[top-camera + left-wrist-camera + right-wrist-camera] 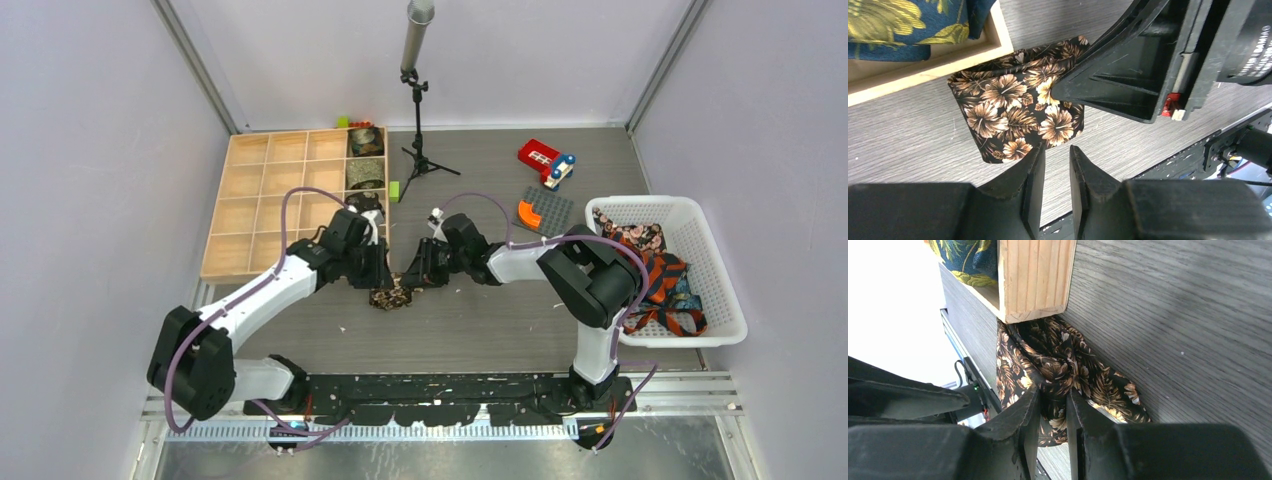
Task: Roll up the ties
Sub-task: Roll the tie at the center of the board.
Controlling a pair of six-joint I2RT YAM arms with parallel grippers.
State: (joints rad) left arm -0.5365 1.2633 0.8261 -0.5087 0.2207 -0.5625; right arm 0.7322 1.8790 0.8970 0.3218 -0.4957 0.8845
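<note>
Framing the grey wood-grain table and floral tie are pale walls.

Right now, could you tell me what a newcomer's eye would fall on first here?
Mid-table lies a dark floral tie, the right fingers pinching its folds and the left fingers close beside. At the far left sits a wooden tray with rolled ties in at least three cells; a white basket on the right holds loose ties.

The right pincer clamps the tie at frame centre, facing the left pincer, whose jaws are barely parted.
</note>
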